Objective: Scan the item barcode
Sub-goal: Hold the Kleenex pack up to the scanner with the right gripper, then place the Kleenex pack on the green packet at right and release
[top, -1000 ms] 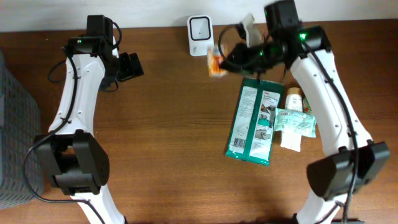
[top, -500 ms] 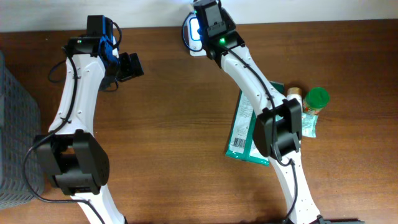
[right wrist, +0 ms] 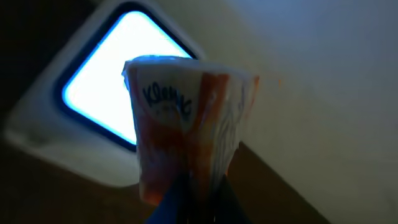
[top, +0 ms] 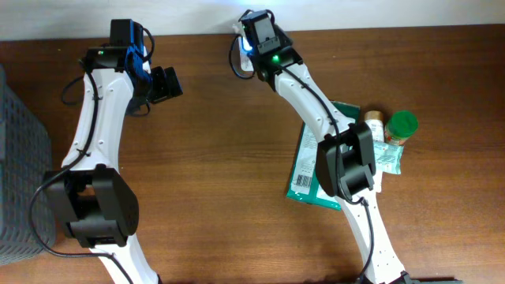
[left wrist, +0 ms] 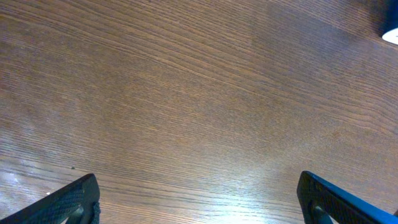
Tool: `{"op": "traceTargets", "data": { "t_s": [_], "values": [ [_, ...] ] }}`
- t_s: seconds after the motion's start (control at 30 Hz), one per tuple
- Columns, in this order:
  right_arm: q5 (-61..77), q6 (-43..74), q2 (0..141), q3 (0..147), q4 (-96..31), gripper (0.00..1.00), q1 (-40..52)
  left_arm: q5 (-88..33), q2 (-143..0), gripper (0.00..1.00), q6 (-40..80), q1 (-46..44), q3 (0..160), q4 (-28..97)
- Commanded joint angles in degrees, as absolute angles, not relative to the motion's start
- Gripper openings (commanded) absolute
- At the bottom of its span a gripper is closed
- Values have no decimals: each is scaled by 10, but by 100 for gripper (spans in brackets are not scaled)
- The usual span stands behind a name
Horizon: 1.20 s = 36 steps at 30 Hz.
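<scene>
An orange and white packet is pinched in my shut right gripper and stands upright close in front of the white scanner, whose window glows blue-white. No barcode shows on the packet's near face. From overhead, my right wrist covers most of the scanner at the table's back edge, and the packet is hidden there. My left gripper hangs open over bare wood at the back left, its fingers wide apart and holding nothing.
A green pouch lies right of centre, partly under my right arm. Beside it are a green-lidded jar, a small brown-capped bottle and a pale packet. A grey basket stands at the left edge.
My right arm has swung from the right side across to the scanner with the packet, and the scanner window now glows. The left arm has not moved.
</scene>
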<state>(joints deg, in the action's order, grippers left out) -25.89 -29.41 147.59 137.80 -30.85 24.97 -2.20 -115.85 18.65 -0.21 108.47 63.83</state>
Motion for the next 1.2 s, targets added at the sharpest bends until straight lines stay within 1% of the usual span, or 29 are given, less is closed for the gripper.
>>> {"op": "traceTargets", "data": {
  "t_s": [0.0,0.07,0.1,0.13,0.17,0.2,0.23,0.3,0.4,0.5,0.6,0.7,0.77,0.8,0.9,0.97,1.0,1.07,1.1,1.13,1.17],
  "values": [
    [-169,-205,1404,1388,-354,4,252,-26,-1164,99,188,-1,1084,639],
    [-114,-118,1371,1388,-402,4,247,-26,-1164,99,188,-1,1084,639],
    [-73,-52,1346,1388,-439,4,241,-26,-1164,99,188,-1,1084,639],
    [-22,-9,1322,1388,-475,4,233,-26,-1164,99,188,-1,1084,639],
    [45,-1,1295,1388,-515,4,223,-26,-1164,99,188,-1,1084,639],
    [79,-1,1277,1388,-553,4,215,-26,-1164,99,188,-1,1084,639],
    [94,-1,1259,1388,-596,4,206,-26,-1164,99,188,-1,1084,639],
    [101,-1,1216,1388,-732,5,173,-26,-1164,99,188,-1,1084,639],
    [105,-1,1202,1388,-807,4,148,-26,-1164,99,188,-1,1084,639],
    [164,-1,1186,1388,-877,4,114,-26,-1164,99,188,-1,1084,639],
    [169,-1,1184,1388,-974,4,84,-26,-1164,99,188,-1,1084,639],
    [158,7,1188,1340,-973,4,79,-26,-1164,99,188,-1,1084,639],
    [109,40,1188,1274,-969,4,78,-26,-1164,99,188,-1,1084,639],
    [88,54,1188,1230,-956,4,78,-26,-1164,99,188,-1,1084,639],
    [81,65,1188,1089,-891,4,77,-26,-1164,99,188,-1,1084,639],
    [81,65,1188,1035,-842,4,77,-26,-1164,99,188,-1,1084,639],
    [81,65,1188,1018,-821,6,76,-26,-1164,99,188,-1,1084,639],
    [66,81,1190,1013,-809,20,68,-26,-1164,99,188,-1,1084,639],
    [63,81,1190,1014,-809,35,65,-26,-1164,99,188,-1,1084,639],
    [62,80,1190,1014,-809,53,61,-26,-1164,99,188,-1,1084,639],
    [62,80,1189,1017,-811,55,59,-26,-1164,99,188,-1,1084,639]
  ]
}}
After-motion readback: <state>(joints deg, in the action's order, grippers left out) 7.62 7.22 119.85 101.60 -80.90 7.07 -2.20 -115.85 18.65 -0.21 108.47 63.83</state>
